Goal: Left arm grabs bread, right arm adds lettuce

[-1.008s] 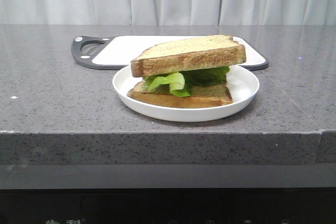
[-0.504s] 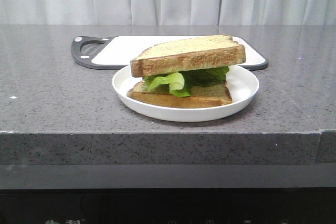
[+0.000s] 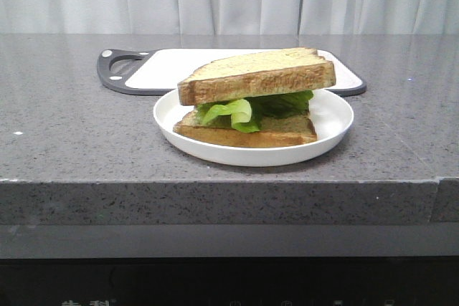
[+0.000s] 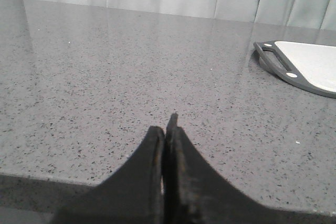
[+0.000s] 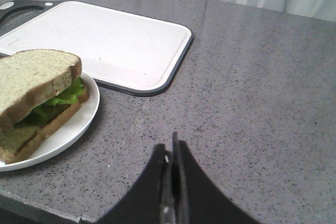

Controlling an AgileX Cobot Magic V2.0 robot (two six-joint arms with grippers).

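A thick bread slice [image 3: 258, 73] lies on top of the green lettuce [image 3: 247, 109], which lies on a thinner second slice [image 3: 247, 132], all on a white plate [image 3: 333, 123]. The sandwich also shows in the right wrist view, bread [image 5: 34, 80] over lettuce [image 5: 65, 95]. My left gripper [image 4: 167, 127] is shut and empty over bare counter, far from the plate. My right gripper [image 5: 170, 148] is shut and empty over the counter beside the plate [image 5: 79, 124]. Neither gripper shows in the front view.
A white cutting board with a black rim and handle [image 3: 143, 69] lies behind the plate; it also shows in the right wrist view [image 5: 115, 45] and its handle in the left wrist view [image 4: 283, 66]. The grey stone counter's front edge [image 3: 215, 184] runs near the plate.
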